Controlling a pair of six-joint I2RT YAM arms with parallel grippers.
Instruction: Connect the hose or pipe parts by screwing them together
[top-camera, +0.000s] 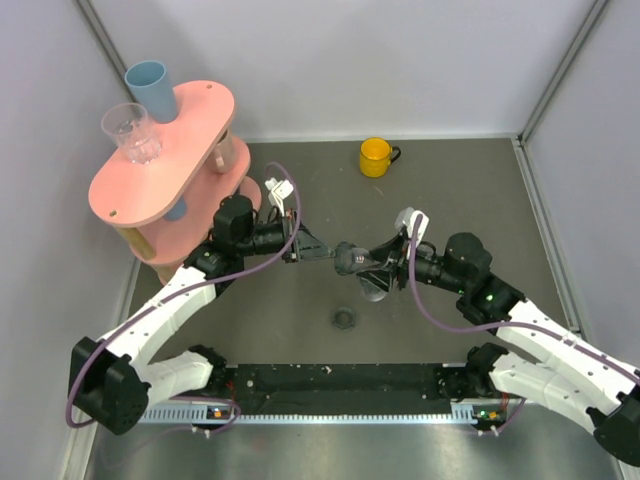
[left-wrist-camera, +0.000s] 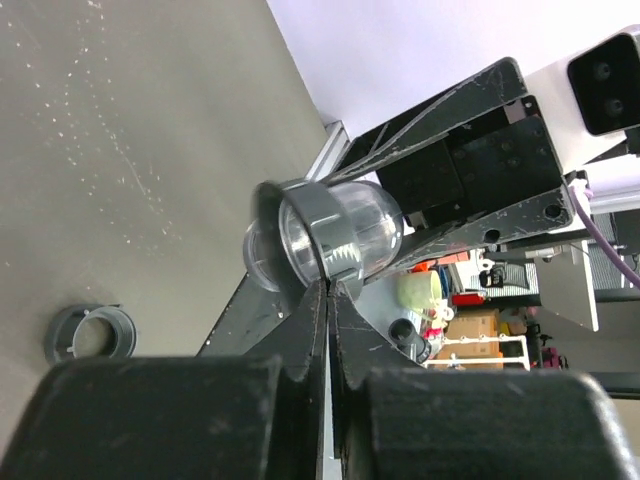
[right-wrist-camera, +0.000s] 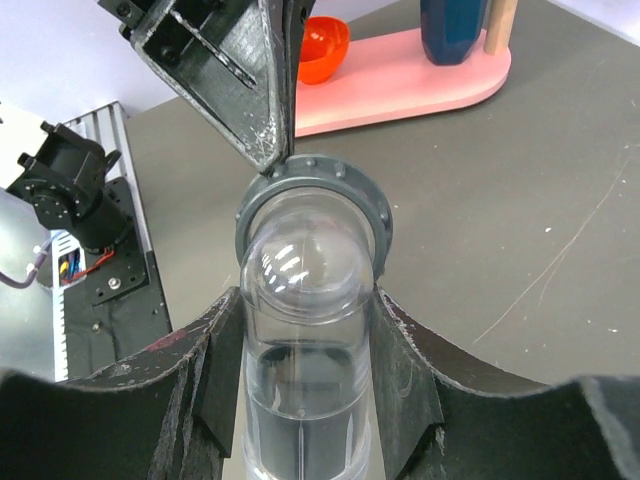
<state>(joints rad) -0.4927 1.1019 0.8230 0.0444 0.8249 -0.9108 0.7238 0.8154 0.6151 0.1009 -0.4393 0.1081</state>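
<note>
A clear plastic pipe elbow (right-wrist-camera: 303, 270) with a grey threaded collar (right-wrist-camera: 372, 215) on its far end hangs above the middle of the table. My right gripper (right-wrist-camera: 305, 310) is shut on its clear body, one finger on each side. My left gripper (left-wrist-camera: 328, 287) is shut, jaws pressed together. Its tips touch the collar's rim (left-wrist-camera: 322, 232), and I see nothing held between them. From above, the left gripper (top-camera: 322, 252) and right gripper (top-camera: 366, 266) meet tip to tip at the pipe part (top-camera: 350, 258). A loose grey ring nut (top-camera: 345, 318) (left-wrist-camera: 90, 333) lies flat on the table below them.
A yellow mug (top-camera: 376, 156) stands at the back. A pink three-level stand (top-camera: 160, 170) at the back left carries a blue cup (top-camera: 152, 88) and a clear glass (top-camera: 131, 132). The black rail (top-camera: 330, 378) with the arm bases runs along the near edge.
</note>
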